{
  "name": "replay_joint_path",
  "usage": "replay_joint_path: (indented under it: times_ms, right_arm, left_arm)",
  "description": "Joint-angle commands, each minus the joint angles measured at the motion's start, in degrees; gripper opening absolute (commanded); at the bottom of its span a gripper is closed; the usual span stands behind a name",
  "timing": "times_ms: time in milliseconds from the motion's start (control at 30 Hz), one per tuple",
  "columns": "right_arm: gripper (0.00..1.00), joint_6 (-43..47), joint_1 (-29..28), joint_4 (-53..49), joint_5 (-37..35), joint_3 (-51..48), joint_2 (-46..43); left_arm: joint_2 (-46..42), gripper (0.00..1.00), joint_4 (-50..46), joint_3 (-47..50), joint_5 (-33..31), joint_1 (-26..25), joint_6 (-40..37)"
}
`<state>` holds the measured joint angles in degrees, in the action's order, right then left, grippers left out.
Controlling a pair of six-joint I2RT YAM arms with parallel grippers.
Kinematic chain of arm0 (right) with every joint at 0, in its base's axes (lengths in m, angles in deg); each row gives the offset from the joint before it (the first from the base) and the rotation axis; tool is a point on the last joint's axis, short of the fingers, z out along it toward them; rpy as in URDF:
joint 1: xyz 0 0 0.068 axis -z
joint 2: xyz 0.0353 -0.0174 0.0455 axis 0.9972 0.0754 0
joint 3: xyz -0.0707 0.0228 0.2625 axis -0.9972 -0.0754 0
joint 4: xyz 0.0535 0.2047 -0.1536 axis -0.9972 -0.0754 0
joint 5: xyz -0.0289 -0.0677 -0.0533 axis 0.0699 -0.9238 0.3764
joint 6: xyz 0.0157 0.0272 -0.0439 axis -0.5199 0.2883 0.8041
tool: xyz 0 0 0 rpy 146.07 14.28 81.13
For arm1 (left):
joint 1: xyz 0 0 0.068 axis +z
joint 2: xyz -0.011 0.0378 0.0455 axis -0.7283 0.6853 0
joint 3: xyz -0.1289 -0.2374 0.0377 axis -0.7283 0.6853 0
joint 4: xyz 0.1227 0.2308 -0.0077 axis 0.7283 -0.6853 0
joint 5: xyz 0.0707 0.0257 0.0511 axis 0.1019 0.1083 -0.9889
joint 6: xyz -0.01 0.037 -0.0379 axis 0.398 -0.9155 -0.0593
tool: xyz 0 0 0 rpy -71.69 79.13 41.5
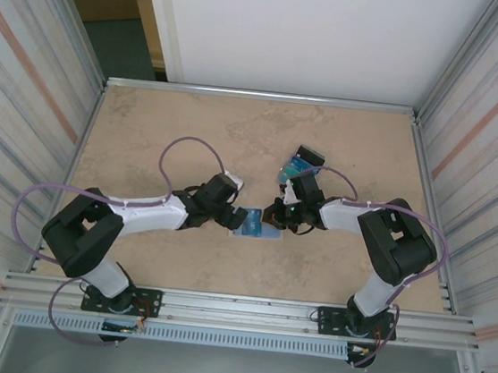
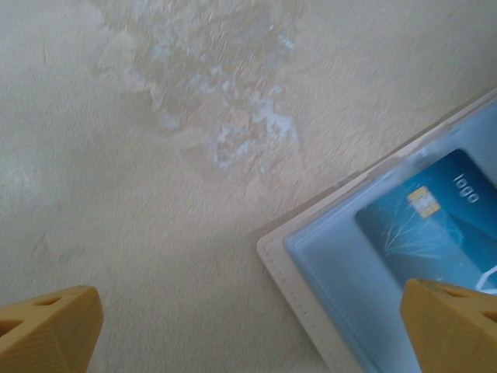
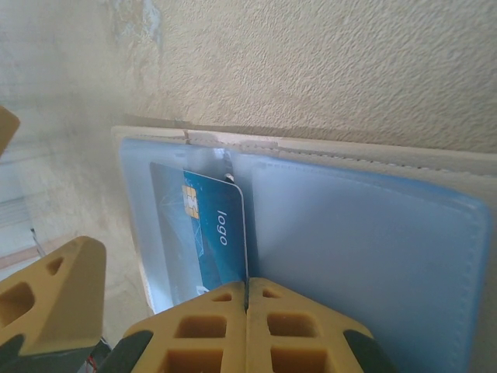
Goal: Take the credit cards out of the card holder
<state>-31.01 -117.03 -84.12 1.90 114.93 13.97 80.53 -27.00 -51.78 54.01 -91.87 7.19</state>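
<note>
Yellow right fingers (image 3: 202, 334): pressed shut, tips over the middle of the card holder (image 3: 349, 233), in line with the blue card (image 3: 210, 233); whether they pinch anything, cannot tell.
Left fingers (image 2: 446, 326): spread wide, holding nothing, one tip over the holder's corner.
Card holder: open on the tabletop (image 1: 193, 126) between both arms, pale blue inside up.
Blue card: in the holder's translucent pocket, chip and "logo" showing.
Loose cards (image 1: 303, 166): on the tabletop beyond the right arm, apart from the holder.

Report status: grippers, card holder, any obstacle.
Left gripper open, straddling card holder corner. Right gripper shut at edge of blue card, card inside holder. Loose cards lie apart, farther back.
</note>
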Motion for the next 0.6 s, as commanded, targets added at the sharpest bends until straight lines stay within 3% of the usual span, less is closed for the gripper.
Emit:
replay_joint_path:
  times_ms: [0,567]
  right_arm:
    - [0.0,1.1,0.4,-1.2,-0.5,0.9,-1.5]
    - [0.0,2.3,0.9,-4.0,-2.0,0.8,-3.2]
  left_arm:
    - [1.0,0.99,1.2,-2.3,1.0,-0.6,-2.3]
    - [6.6,0.99,-1.4,-4.6,-1.2,-1.4,-3.6]
